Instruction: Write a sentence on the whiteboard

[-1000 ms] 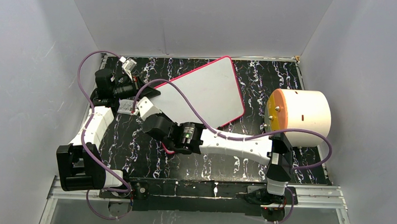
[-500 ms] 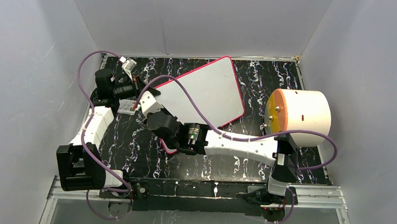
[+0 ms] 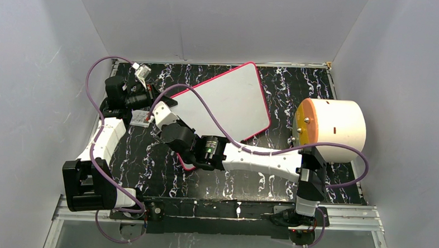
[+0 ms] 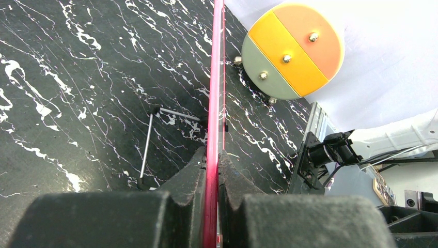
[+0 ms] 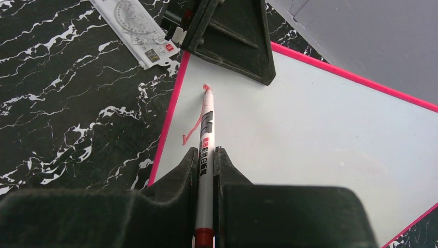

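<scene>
The whiteboard point(image 3: 229, 102) is held tilted above the black marbled table, white with a pink-red frame; it also shows in the right wrist view point(image 5: 320, 129). My left gripper point(image 3: 161, 102) is shut on its left edge; in the left wrist view the red frame point(image 4: 214, 103) runs edge-on between the jaws. My right gripper point(image 5: 205, 155) is shut on a white marker point(image 5: 206, 134) with a red end. Its tip touches the board near the left edge. A short red stroke point(image 5: 192, 130), the start of the sentence, lies beside it. My right gripper in the top view point(image 3: 160, 117) is over the board's left corner.
A white cylinder with an orange, yellow and grey face point(image 3: 331, 129) lies right of the board, also seen in the left wrist view point(image 4: 292, 49). A small printed card point(image 5: 137, 31) lies left of the board. A thin metal thing with two hinged rods point(image 4: 147, 144) rests on the table.
My right arm has shifted slightly over the board's left corner, moving the marker there. The left arm and the board have not moved.
</scene>
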Controlling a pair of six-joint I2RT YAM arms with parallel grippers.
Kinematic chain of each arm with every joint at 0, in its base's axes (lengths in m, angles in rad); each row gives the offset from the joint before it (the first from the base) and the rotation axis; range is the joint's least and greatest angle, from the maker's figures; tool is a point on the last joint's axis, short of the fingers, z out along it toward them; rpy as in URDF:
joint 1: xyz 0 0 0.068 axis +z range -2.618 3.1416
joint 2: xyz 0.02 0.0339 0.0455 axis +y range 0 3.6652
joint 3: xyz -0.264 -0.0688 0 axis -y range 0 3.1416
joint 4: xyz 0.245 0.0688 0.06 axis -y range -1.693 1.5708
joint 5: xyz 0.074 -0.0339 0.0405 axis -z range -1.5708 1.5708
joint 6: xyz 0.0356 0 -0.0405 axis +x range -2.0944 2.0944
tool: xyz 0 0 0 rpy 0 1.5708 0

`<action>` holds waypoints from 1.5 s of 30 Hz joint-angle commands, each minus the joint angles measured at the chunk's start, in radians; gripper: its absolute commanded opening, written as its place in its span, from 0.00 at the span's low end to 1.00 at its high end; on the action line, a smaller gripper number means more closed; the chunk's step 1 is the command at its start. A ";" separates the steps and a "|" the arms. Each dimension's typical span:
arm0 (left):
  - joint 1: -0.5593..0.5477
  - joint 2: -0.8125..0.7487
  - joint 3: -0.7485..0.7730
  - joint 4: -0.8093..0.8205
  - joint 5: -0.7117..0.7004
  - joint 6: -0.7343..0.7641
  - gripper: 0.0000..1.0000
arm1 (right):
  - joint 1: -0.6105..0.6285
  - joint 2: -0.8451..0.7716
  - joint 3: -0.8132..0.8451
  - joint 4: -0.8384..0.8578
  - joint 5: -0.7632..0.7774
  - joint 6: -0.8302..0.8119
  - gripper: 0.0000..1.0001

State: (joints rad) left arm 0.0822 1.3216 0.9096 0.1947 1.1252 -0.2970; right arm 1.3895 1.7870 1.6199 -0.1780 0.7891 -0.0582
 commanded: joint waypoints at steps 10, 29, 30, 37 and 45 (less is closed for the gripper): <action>0.014 0.027 -0.020 -0.018 -0.103 0.064 0.00 | -0.019 0.016 0.051 0.022 0.017 0.001 0.00; 0.015 0.030 -0.019 -0.018 -0.101 0.062 0.00 | -0.025 0.010 0.041 -0.055 0.058 0.050 0.00; 0.014 0.030 -0.018 -0.018 -0.101 0.062 0.00 | -0.025 0.008 0.041 -0.067 0.057 0.062 0.00; 0.015 0.030 -0.018 -0.018 -0.100 0.062 0.00 | -0.023 0.007 0.046 -0.121 0.036 0.102 0.00; 0.015 0.031 -0.018 -0.018 -0.100 0.061 0.00 | -0.024 0.008 0.060 -0.161 -0.022 0.130 0.00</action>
State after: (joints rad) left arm 0.0864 1.3338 0.9096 0.2058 1.1294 -0.3042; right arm 1.3746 1.7889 1.6333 -0.3073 0.8112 0.0345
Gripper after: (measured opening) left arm 0.045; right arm 0.174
